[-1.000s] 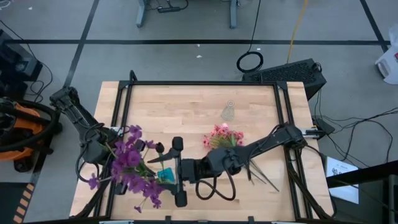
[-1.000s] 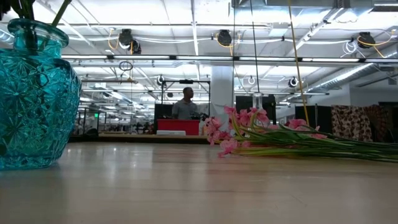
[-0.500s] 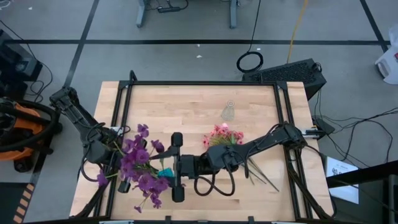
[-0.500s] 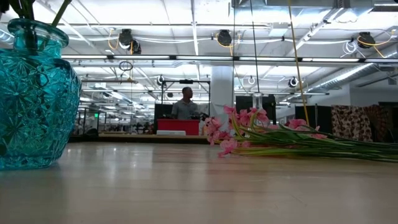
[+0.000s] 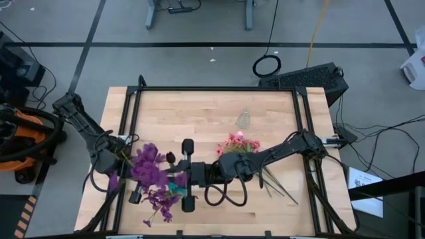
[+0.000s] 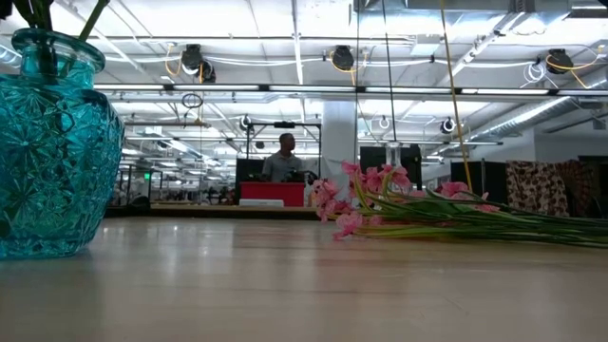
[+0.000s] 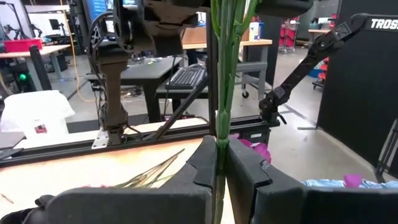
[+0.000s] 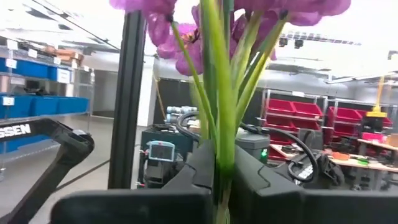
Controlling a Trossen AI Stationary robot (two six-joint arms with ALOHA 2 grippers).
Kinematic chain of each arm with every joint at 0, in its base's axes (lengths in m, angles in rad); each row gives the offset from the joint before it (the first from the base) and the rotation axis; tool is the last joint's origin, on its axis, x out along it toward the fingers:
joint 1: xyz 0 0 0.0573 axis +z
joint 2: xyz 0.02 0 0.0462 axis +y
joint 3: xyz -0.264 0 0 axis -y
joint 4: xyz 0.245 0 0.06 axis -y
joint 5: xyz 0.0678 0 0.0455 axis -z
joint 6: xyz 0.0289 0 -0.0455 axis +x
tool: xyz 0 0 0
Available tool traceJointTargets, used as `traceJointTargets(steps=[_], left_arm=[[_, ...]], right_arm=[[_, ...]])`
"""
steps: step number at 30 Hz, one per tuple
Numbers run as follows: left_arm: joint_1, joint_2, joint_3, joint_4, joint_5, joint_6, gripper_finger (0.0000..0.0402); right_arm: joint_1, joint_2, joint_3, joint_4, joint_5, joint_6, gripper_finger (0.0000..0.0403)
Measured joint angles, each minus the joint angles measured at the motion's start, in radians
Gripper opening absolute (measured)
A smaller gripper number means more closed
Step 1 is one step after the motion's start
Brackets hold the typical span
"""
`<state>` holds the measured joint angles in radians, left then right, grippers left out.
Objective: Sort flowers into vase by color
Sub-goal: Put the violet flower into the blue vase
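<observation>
Both tools, left tool [image 7: 219, 168] and right tool [image 8: 224, 168], pinch the purple flowers' [image 5: 149, 174] stems (above the teal vase [image 6: 52, 152]).

Even, bright overhead light on my counter [image 5: 212, 109] in high view; shadows under my arms soft, short. Low view: ceiling lamps [image 6: 342, 59] glare w/ small halos, teal vase [image 6: 52, 142] sparkles, near counter surface soft, bg room sharper. Purple flowers [image 5: 151, 174] smeared by motion blur from above. Left wrist view: stem [image 7: 221, 93] sharp, my tool's fingers [image 7: 249, 180] dark. Right wrist view: sky-white bg blown out behind blossoms [image 8: 180, 37], fingers nearly black, slightly blurred.
</observation>
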<state>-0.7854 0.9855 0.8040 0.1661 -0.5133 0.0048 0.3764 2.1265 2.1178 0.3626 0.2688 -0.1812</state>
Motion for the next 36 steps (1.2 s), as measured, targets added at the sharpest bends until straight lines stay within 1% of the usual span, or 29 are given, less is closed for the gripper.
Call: traceJointTargets(steps=[3, 6, 11, 14, 17, 19, 21, 25, 28, 29, 31, 33, 36], left_arm=[[-0.004, -0.001, -0.001, 0.003, 0.0, 0.0, 0.0025], [-0.031, -0.008, -0.001, 0.006, -0.006, 0.0, 0.0048], [-0.091, -0.044, -0.001, 0.008, -0.009, 0.0, 0.013], [-0.124, -0.066, -0.001, -0.032, -0.021, -0.001, 0.0181], [-0.15, -0.087, -0.001, -0.089, -0.043, -0.032, 0.0221], [-0.165, -0.094, -0.001, -0.124, -0.061, -0.052, 0.0239], [-0.179, -0.096, -0.001, -0.145, -0.091, -0.068, 0.0249], [-0.198, -0.097, -0.001, -0.18, -0.151, -0.078, 0.0252], [-0.206, -0.097, -0.001, -0.19, -0.186, -0.078, 0.0253], [-0.206, -0.097, -0.001, -0.194, -0.189, -0.078, 0.0253], [-0.208, -0.097, -0.001, -0.208, -0.199, -0.08, 0.0253], [-0.21, -0.097, -0.001, -0.22, -0.206, -0.102, 0.0253], [-0.21, -0.097, -0.001, -0.228, -0.22, -0.125, 0.0253]], right_arm=[[0.018, 0.0, 0.0, -0.007, 0.062, -0.037, 0.0008], [0.049, -0.001, 0.0, -0.012, 0.139, -0.096, 0.0004], [0.108, -0.002, 0.0, -0.022, 0.209, -0.146, 0.0002], [0.138, -0.003, -0.001, -0.017, 0.267, -0.173, 0.0001], [0.15, -0.003, -0.024, 0.011, 0.276, -0.172, 0.0001], [0.149, -0.004, -0.067, 0.067, 0.277, -0.164, 0.0001], [0.143, -0.004, -0.14, 0.165, 0.276, -0.16, 0.0001], [0.114, -0.004, -0.333, 0.502, 0.264, -0.179, 0.0001], [0.09, -0.004, -0.438, 0.697, 0.229, -0.171, 0.0], [0.083, -0.004, -0.459, 0.733, 0.208, -0.16, 0.0], [0.066, -0.004, -0.49, 0.748, 0.179, -0.115, 0.0], [0.054, -0.004, -0.509, 0.725, 0.175, -0.071, 0.0], [0.048, -0.004, -0.518, 0.675, 0.178, -0.05, 0.0]])
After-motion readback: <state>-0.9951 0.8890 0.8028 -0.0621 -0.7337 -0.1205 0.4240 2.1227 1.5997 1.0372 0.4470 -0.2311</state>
